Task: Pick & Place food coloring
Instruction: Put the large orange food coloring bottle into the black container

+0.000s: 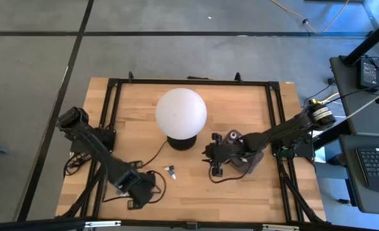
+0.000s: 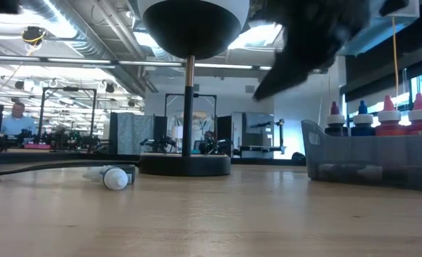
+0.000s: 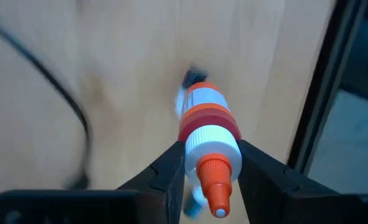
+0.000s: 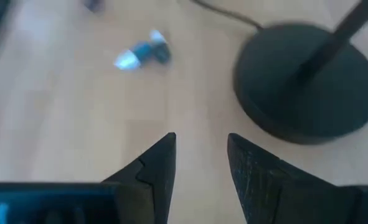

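My left gripper [image 3: 212, 162] is near the table's near edge, left of centre [image 1: 141, 192], and is shut on a small food coloring bottle [image 3: 203, 112] with a red band, white collar and orange tip. Another small bottle [image 1: 170, 171] lies on its side on the wood near the lamp base [image 2: 114, 177] [image 4: 143, 55]. Several more bottles [image 2: 389, 118] stand upright in the dark translucent tray [image 2: 371, 160]. My right gripper [image 4: 199, 155] hovers open over the table between the tray [image 1: 248, 162] and the lamp base [image 4: 305, 87], touching nothing. My left gripper pinches the bottle between its two fingers at the white collar [image 3: 212, 144] just below the orange tip. The fingers come from above, pointing down. The bottle's tip [image 3: 216, 186] points back toward the wrist and its body points at the table. Its bottom is clear of the wood.
A big white globe lamp [image 1: 181, 112] on a black round base [image 1: 181, 142] stands mid-table, its black cord [image 1: 152, 157] trailing toward the left arm. A black frame [image 1: 276, 122] borders the table. Bare wood lies along the near edge between the arms.
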